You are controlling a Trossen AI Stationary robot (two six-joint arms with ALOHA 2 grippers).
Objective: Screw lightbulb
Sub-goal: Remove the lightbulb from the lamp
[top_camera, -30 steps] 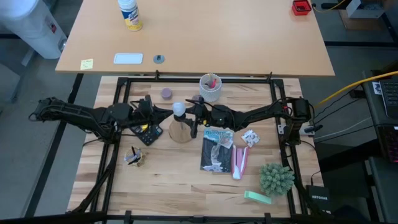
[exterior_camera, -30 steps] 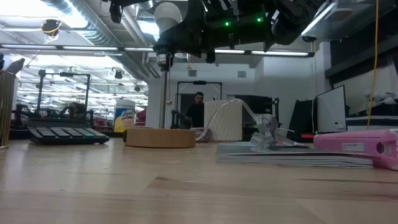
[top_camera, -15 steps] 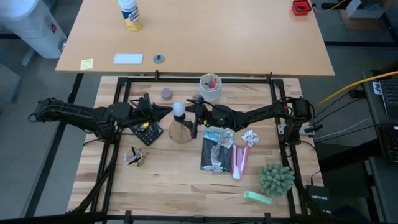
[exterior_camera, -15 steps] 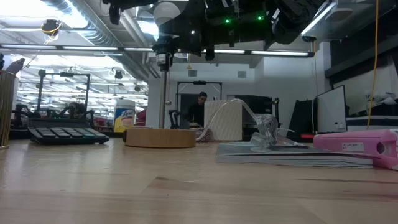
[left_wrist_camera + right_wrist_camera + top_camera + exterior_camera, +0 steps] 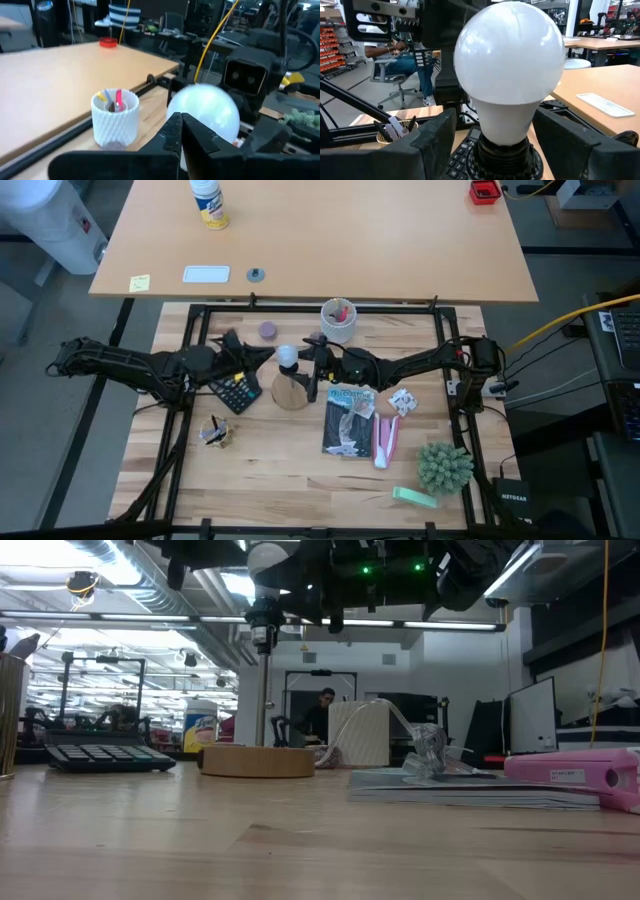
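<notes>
Above the wooden stand (image 5: 290,392), the lightbulb (image 5: 287,356) is sitting upright in its black socket.
Right gripper (image 5: 311,366) is flanking it with fingers spread, not touching; left gripper (image 5: 262,358) is waiting beside it, fingers pressed together.

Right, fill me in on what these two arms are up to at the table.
They are fitting a lightbulb into the black socket on the round wooden stand. The bulb sits upright in the socket. The right gripper is around it with fingers open on either side, not clamping. The left gripper is shut and empty, just beside the bulb above the calculator.
</notes>
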